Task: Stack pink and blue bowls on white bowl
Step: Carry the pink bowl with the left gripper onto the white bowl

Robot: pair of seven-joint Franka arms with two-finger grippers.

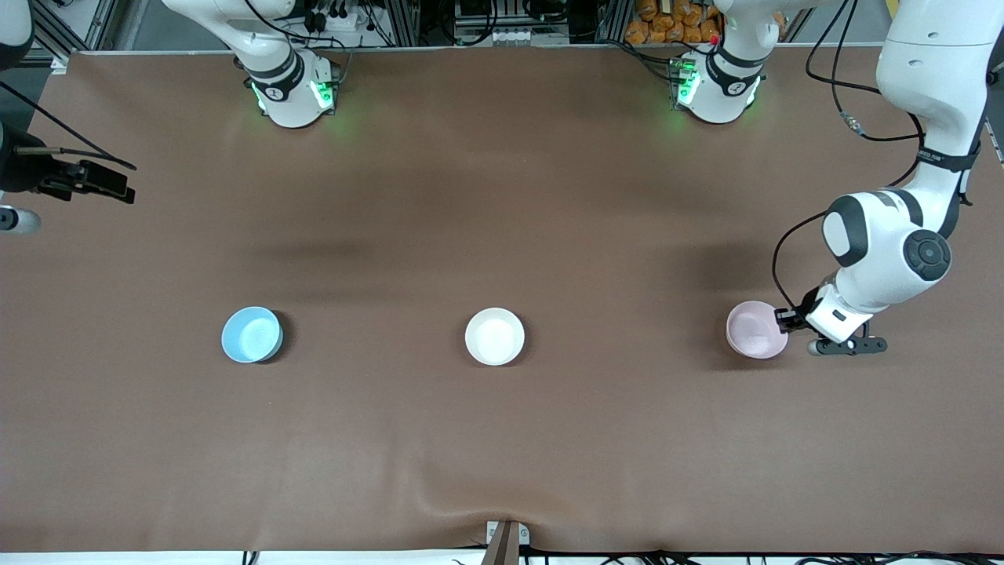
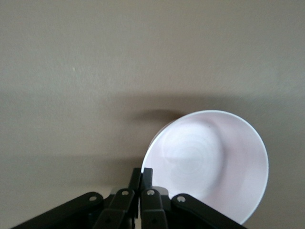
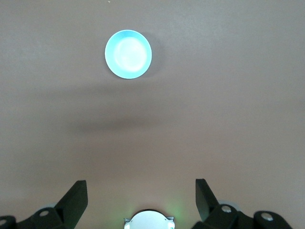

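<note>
Left gripper (image 1: 787, 318) pinching pink bowl's (image 1: 755, 329) rim, toward left arm's end from white bowl (image 1: 494, 336); thin edge hold risks tilting, slipping mid-carry. Right gripper (image 3: 141, 196) moving, jaws spread, above blue bowl's (image 1: 251, 334) end.

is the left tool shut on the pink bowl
Yes, shut: the left tool pinches the pink bowl at its rim, fingers together.
</note>
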